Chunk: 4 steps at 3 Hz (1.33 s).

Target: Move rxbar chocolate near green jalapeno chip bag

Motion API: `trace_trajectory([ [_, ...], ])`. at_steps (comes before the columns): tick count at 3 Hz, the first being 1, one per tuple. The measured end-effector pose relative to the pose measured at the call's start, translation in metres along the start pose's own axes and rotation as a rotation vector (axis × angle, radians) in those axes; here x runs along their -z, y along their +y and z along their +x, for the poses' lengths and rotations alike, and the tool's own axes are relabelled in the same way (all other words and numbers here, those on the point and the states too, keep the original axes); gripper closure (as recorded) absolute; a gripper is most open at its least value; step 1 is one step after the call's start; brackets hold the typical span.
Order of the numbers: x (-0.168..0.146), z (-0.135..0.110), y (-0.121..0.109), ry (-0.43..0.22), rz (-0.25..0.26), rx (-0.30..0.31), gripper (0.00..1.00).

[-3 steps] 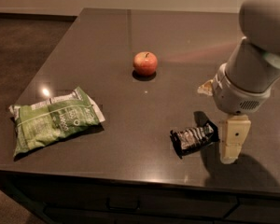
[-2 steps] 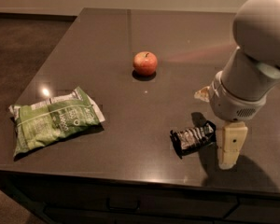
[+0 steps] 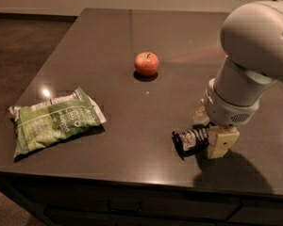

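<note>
Barely started imo. The crinkled green-and-white foil green jalapeno chip bag (image 3: 56,121) sits at lower left and the round red-yellow apple (image 3: 146,63) at upper centre. The small, flat, shiny black-wrapped rxbar chocolate (image 3: 189,141) lies at lower right, well apart from the bag. The gripper (image 3: 210,135) is at the bar's right end; can't tell if its jaws are pinching it. The whole trip left remains. Count: one bag, one apple, one bar, one gripper.
</note>
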State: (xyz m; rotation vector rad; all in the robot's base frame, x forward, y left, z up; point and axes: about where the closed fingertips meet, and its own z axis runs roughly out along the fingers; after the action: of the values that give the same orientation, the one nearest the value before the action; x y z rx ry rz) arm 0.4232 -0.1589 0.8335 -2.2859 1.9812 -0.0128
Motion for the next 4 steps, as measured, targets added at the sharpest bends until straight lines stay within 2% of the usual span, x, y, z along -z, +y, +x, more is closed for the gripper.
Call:
trace_trajectory([
  [1,-0.002,-0.004,-0.003,-0.007,-0.03,-0.002,0.64],
  [2,-0.001,-0.005,-0.003,-0.007,-0.03,-0.002,0.88],
  [3,-0.001,-0.005,-0.003,-0.008,-0.03,-0.002,1.0],
  [4,0.015,-0.042,-0.018,-0.068,-0.031,-0.006,1.0],
])
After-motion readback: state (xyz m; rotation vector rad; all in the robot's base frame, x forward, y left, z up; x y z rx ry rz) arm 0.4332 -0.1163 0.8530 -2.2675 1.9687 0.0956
